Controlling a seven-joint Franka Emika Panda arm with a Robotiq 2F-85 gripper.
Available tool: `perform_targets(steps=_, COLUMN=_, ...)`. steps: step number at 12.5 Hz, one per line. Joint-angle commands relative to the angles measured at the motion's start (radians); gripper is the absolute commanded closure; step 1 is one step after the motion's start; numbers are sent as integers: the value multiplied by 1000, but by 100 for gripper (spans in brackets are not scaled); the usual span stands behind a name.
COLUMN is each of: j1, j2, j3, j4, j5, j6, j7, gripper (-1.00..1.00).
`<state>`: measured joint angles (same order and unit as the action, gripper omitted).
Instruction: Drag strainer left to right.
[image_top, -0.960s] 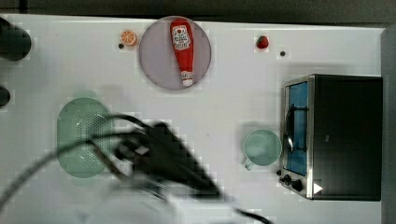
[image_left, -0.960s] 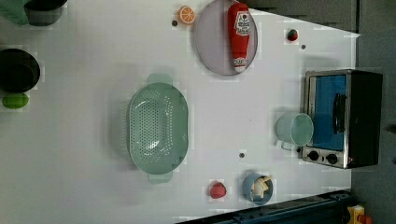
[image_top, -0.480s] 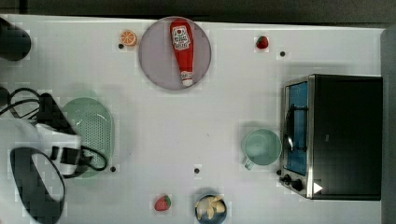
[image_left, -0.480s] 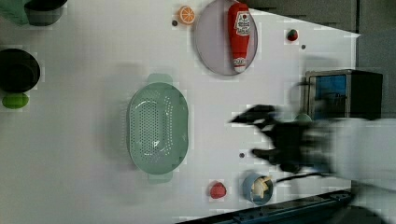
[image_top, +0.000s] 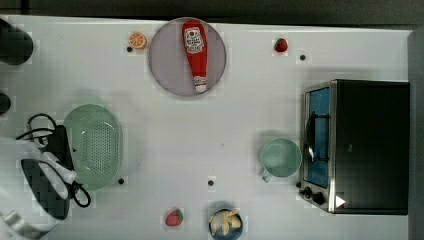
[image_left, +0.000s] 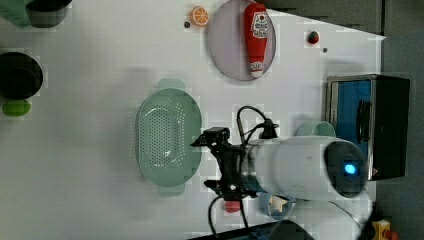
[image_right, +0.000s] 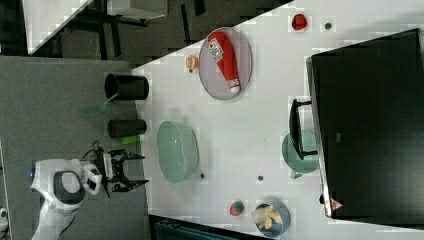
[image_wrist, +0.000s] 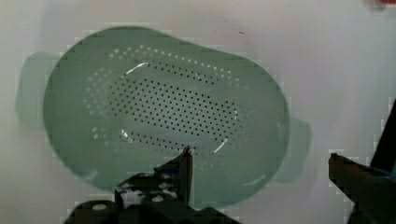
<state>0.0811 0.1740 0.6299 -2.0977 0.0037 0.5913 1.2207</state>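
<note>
The pale mint-green oval strainer (image_top: 95, 146) rests on the white table at the top view's left, its perforated bottom facing up (image_wrist: 163, 112). My gripper (image_wrist: 259, 158) is moving above it, open and holding nothing. In the wrist view one fingertip (image_wrist: 185, 161) lies over the bowl's near wall and the other (image_wrist: 337, 163) lies beyond the rim, past an end tab handle. The left view puts the gripper (image_left: 206, 162) just off the left view's right side of the strainer (image_left: 169, 134). The right view has the spread fingers (image_right: 142, 170) beside the strainer (image_right: 177, 150).
A mint-green mug (image_top: 280, 157) stands by a black toaster oven (image_top: 360, 145) at the top view's right. A grey-lilac plate (image_top: 167, 65) carries a ketchup bottle (image_top: 195, 52). A strawberry (image_top: 174, 217), a small bowl (image_top: 225, 222), an orange slice (image_top: 137, 40) and dark cups (image_top: 15, 45) line the edges.
The arm has swung in fast from the table's middle and is still moving over the strainer. The strainer itself has stayed where it was.
</note>
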Motion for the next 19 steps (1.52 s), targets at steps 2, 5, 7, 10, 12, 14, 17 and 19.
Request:
perform_targets(steps=2, j1=-27, j2=165, j3=-31, j4=10, j5=-97, j6=140, j7=199, gripper=-100)
perform_targets(steps=5, j1=-20, j2=287, j3=-57, j4=10, j5=-115, j6=284, j7=199, gripper=-100)
perform_targets(steps=7, j1=0, j2=342, j3=-97, j4=10, j5=-117, j6=354, j7=199, gripper=-100)
perform_targets(steps=10, j1=49, j2=379, j3=-177, j4=9, j5=-175, j6=372, j7=199, gripper=-100)
perform_targets(steps=12, j1=72, j2=388, j3=-205, j4=8, j5=-184, j6=393, j7=199, gripper=-100)
perform_targets(steps=14, j1=77, j2=388, j3=-222, j4=1, j5=-188, j6=392, j7=199, gripper=-100)
perform_targets(steps=17, j1=75, j2=383, j3=-252, j4=-8, j5=-189, j6=395, j7=197, gripper=-100)
perform_targets(steps=19, j1=71, j2=366, j3=-264, j4=-26, j5=-189, j6=394, j7=191, gripper=-100)
